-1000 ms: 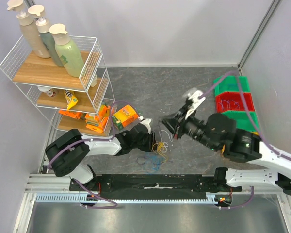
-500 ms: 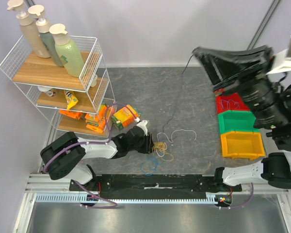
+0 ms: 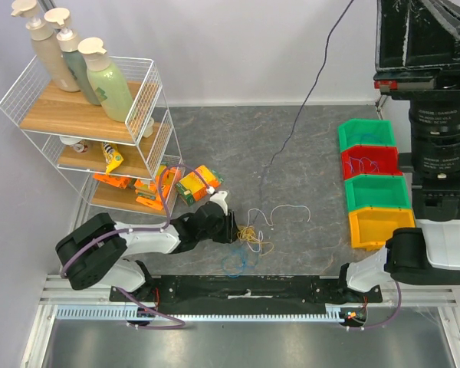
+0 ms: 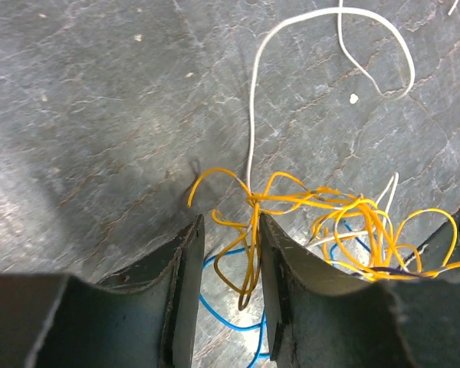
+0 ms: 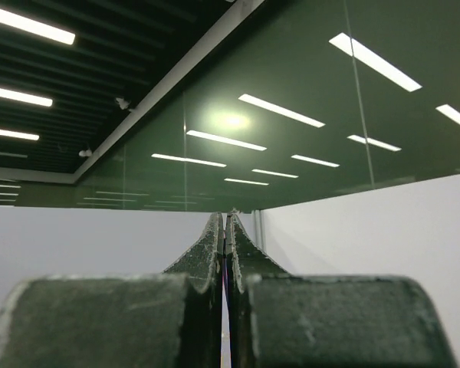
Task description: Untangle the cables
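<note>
A tangle of yellow cables (image 3: pixel 251 234) (image 4: pixel 345 218) lies on the grey table, with a blue cable (image 3: pixel 234 264) (image 4: pixel 222 318) under it and a white cable (image 3: pixel 287 208) (image 4: pixel 253 115) curling away from it. My left gripper (image 3: pixel 231 228) (image 4: pixel 228 268) sits low at the tangle's left edge. Its jaws stand a narrow gap apart with a yellow loop between them. My right arm (image 3: pixel 437 100) is raised high, and its fingertips lie beyond the top view. In the right wrist view that gripper (image 5: pixel 225 230) is shut on a thin dark purple cable (image 3: pixel 307 96), which hangs down to the table near the tangle.
Four bins stand in a row at the right: green (image 3: pixel 366 134), red (image 3: pixel 370 161) holding a thin cable, green (image 3: pixel 376 192) and orange (image 3: pixel 379 228). A wire shelf rack (image 3: pixel 149 84) with bottles and snack packets stands at the left, with an orange packet (image 3: pixel 197 184) beside it.
My right arm has swung from well above the table to higher up on the right, drawing the dark purple cable up and away from the tangle. The left gripper has stayed at the tangle.
</note>
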`<state>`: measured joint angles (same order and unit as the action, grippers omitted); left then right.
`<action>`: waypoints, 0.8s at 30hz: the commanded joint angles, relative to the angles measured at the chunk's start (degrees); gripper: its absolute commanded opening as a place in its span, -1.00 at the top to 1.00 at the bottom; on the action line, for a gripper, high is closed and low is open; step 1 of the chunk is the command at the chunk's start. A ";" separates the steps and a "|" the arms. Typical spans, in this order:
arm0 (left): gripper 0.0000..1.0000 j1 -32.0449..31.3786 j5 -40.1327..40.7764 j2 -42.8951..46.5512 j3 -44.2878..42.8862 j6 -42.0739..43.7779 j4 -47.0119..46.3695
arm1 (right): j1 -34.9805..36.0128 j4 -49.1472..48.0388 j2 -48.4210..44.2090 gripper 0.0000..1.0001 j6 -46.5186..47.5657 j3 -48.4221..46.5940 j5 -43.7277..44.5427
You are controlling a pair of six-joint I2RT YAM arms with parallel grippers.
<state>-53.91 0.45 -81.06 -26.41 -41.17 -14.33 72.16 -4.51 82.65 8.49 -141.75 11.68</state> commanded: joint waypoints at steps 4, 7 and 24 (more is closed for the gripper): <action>0.14 0.73 6.14 3.62 1.63 1.18 6.06 | 0.17 -9.72 2.86 1.00 14.17 -0.63 0.70; 0.14 1.17 6.58 2.84 1.37 1.88 6.94 | 0.17 -9.90 4.79 1.00 18.57 -4.22 1.06; -0.11 1.18 -2.27 28.48 -7.85 11.72 19.85 | 0.00 -19.22 -14.26 1.00 28.69 43.81 22.58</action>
<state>-52.95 2.94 -60.53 -27.97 -35.48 3.14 72.16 -20.56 70.59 34.04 -108.12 24.82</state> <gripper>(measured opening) 0.543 0.010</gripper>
